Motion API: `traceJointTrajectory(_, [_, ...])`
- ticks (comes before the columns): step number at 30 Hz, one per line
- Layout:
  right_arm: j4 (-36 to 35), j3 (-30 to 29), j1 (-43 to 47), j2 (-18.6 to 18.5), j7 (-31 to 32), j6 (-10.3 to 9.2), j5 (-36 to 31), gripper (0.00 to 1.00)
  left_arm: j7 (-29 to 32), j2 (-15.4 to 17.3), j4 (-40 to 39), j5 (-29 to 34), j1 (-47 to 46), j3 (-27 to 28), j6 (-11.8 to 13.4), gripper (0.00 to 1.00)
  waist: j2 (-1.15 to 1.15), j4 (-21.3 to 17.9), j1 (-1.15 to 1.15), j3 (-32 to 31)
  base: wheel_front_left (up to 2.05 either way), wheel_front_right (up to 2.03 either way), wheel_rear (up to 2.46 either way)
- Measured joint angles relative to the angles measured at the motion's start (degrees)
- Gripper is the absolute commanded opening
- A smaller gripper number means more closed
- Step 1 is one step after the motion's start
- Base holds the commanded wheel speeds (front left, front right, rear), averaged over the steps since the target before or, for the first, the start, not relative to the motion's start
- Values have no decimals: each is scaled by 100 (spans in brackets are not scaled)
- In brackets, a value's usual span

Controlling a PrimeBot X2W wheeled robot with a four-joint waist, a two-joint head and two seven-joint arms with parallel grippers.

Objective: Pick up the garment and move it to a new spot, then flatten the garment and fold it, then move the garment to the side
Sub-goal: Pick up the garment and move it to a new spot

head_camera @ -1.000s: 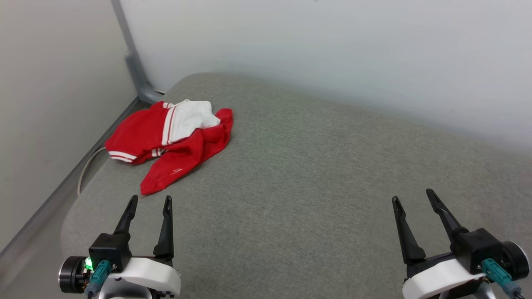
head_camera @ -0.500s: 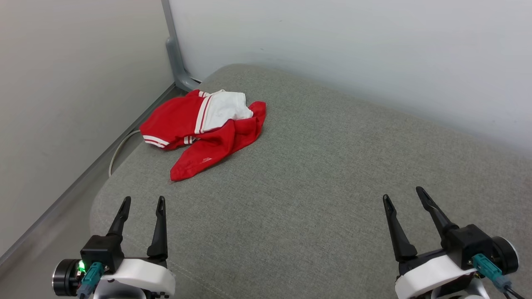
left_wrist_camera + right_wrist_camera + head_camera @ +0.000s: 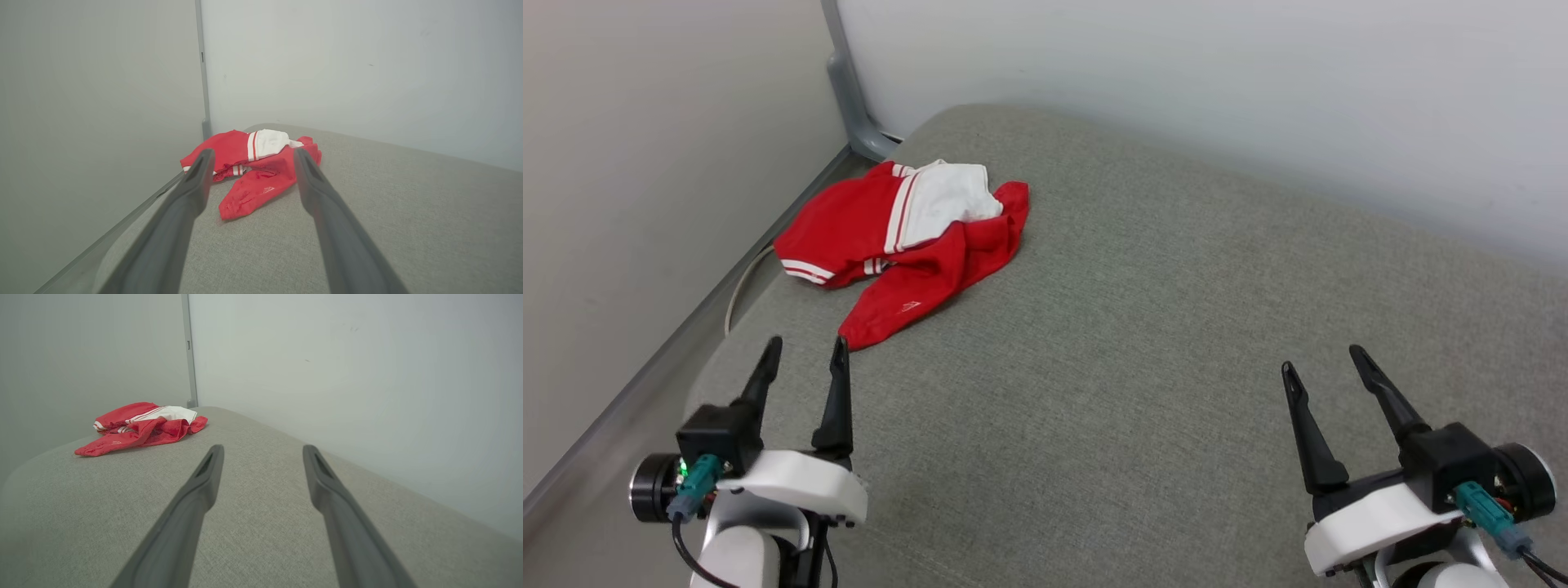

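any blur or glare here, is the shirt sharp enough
Head view: soft even light, no glare, garment sharp. Left wrist view: left arm's fingers blur toward the lens, garment clear. Right wrist view: right arm's fingers soft too, left side dimmer.

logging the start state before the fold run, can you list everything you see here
garment: one, red with white sleeve and striped trim, crumpled at the far left of the cushion
cushion: one, grey fabric, spread across the scene under the garment
wall panels: two, pale, behind and to the left of the cushion
post: one, grey, in the corner between the panels
cable: one, pale, off the cushion's left edge
left gripper: one, dark, open, empty, near the garment's near tip
right gripper: one, dark, open, empty, lower right
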Motion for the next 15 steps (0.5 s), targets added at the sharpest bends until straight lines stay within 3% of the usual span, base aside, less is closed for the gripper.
traceJointTrajectory(8, [-322,56,-360,-64,199,0,-309,100,8,345,886,-593,-1258,81,-43,100,0,-388,0,592,0,0,0])
traceJointTrajectory(15, [-509,75,-752,-108,254,0,-391,100,702,1066,1758,-1399,-2485,-301,-52,100,0,-858,1,1281,0,0,0])
